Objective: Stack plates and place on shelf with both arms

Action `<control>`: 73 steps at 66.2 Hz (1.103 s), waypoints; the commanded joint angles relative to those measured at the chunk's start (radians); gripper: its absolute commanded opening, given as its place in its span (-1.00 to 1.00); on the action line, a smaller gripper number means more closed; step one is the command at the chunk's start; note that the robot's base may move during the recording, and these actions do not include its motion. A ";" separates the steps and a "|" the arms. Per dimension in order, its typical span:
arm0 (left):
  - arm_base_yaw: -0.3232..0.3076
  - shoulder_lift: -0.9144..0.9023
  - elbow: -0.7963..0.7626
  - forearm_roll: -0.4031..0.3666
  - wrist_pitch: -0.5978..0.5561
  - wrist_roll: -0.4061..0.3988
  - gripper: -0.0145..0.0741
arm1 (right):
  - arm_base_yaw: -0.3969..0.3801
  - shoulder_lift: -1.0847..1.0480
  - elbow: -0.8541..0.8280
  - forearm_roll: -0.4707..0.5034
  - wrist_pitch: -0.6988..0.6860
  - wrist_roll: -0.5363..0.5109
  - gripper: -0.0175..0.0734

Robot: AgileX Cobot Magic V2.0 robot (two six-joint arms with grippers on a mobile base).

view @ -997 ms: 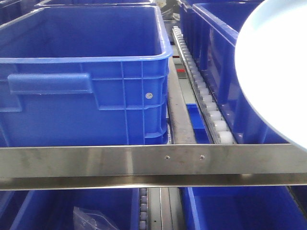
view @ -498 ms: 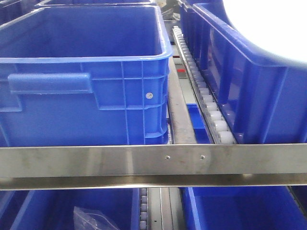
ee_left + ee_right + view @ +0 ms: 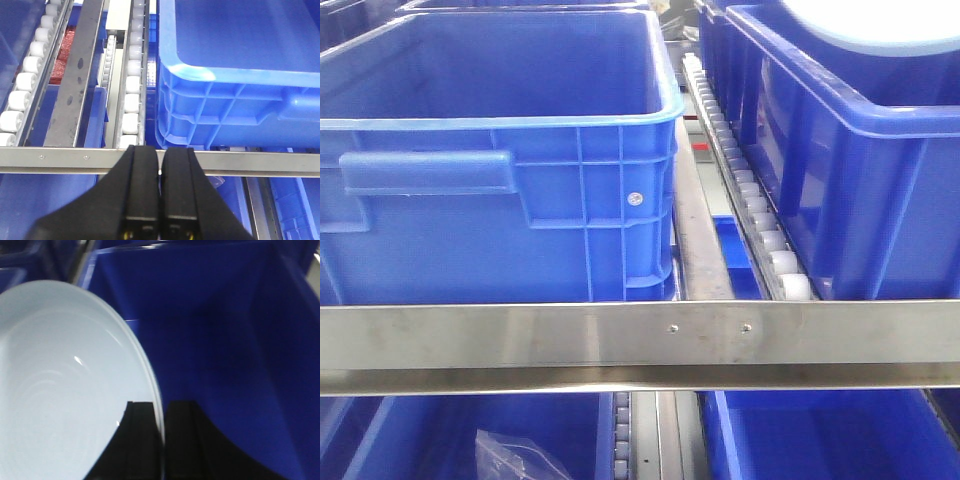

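My right fingers (image 3: 162,440) were clamped on the rim of a plate (image 3: 65,390), held over the open blue bin (image 3: 225,340) on the shelf, not yet set down. My left fingers (image 3: 161,190) were together and empty before the rail (image 3: 280,164). I judged the placing unfinished; I couldn't tell whether a second plate lay beneath.

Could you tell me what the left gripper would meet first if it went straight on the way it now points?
Probably the steel crossbar of the rack, which lies just beyond the shut jaws of the left gripper, with the blue crate behind it. Depth is unclear, so it might pass over the bar.
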 commanded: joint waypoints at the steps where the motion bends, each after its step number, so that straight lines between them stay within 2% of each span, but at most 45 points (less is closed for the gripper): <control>1: -0.008 0.004 -0.030 -0.004 -0.078 -0.010 -0.48 | -0.052 0.033 -0.069 -0.006 -0.136 -0.003 -0.51; 10: -0.008 0.004 -0.030 -0.004 -0.078 -0.010 -0.48 | -0.092 0.109 -0.100 -0.006 -0.188 -0.002 -0.51; 20: -0.008 0.004 -0.030 -0.004 -0.078 -0.010 -0.48 | -0.098 0.160 -0.107 -0.006 -0.229 -0.002 -0.50; 23: -0.008 0.004 -0.030 -0.004 -0.078 -0.010 -0.48 | -0.098 0.170 -0.107 -0.006 -0.245 -0.003 -0.44; 28: -0.008 0.004 -0.030 -0.004 -0.078 -0.010 -0.48 | -0.098 0.183 -0.107 -0.006 -0.270 -0.003 -0.11; 31: -0.008 0.004 -0.030 -0.004 -0.078 -0.010 -0.48 | -0.098 0.184 -0.107 -0.006 -0.284 -0.003 0.21; 36: -0.008 0.004 -0.030 -0.004 -0.078 -0.010 -0.48 | -0.098 0.184 -0.107 -0.006 -0.299 -0.003 0.62; 40: -0.008 0.004 -0.030 -0.004 -0.078 -0.010 -0.48 | -0.098 0.177 -0.107 -0.006 -0.296 -0.003 0.78; 57: -0.008 0.004 -0.030 -0.004 -0.078 -0.010 -0.48 | -0.089 -0.012 -0.028 -0.006 -0.156 -0.002 0.47; 66: -0.008 0.004 -0.030 -0.004 -0.078 -0.010 -0.48 | -0.078 -0.178 0.097 -0.006 -0.159 -0.002 0.12; 73: -0.008 0.004 -0.030 -0.004 -0.078 -0.010 -0.48 | -0.078 -0.310 0.219 -0.006 -0.158 -0.002 -0.31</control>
